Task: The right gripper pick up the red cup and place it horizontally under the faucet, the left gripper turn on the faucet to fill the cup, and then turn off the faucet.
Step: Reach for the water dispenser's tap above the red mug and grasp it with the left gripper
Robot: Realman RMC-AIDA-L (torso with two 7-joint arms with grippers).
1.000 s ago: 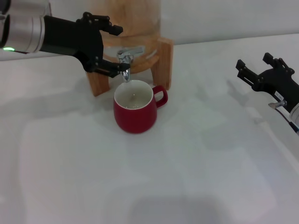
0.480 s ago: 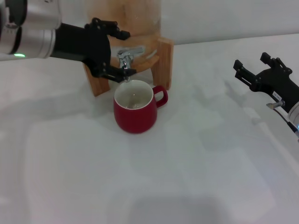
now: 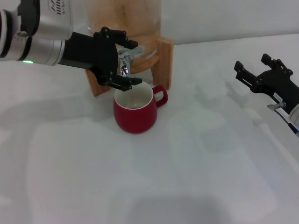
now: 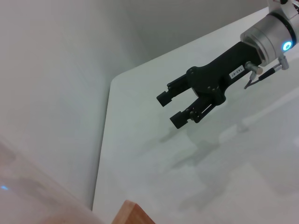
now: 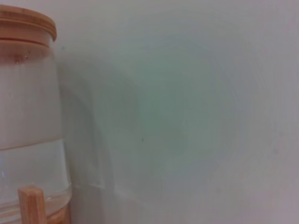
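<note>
In the upper left of the head view, the left gripper (image 3: 127, 60) sits at the faucet (image 3: 125, 57), its 2 black fingers spread apart, 1 above the lever top and 1 below near the spout; the fingers bracket the chrome tap but firm contact with it cannot be confirmed. The faucet projects from a glass dispenser (image 3: 124, 14) seated in a wooden stand (image 3: 163, 60) at upper centre. Directly below the spout, just left of frame centre, the red cup (image 3: 135, 112) stands upright on the white table (image 3: 187, 177), mouth up, white interior visible, loop handle pointing to the right; its rim lies just beneath the lower finger of the left gripper. At the right edge of the head view, the right gripper (image 3: 259, 70) hangs above the table, well apart from the cup, released and holding nothing. The left wrist view shows the same right gripper (image 4: 170, 108) with its 2 fingers parted. The right wrist view shows the dispenser (image 5: 28, 116), part-filled with clear liquid.
</note>
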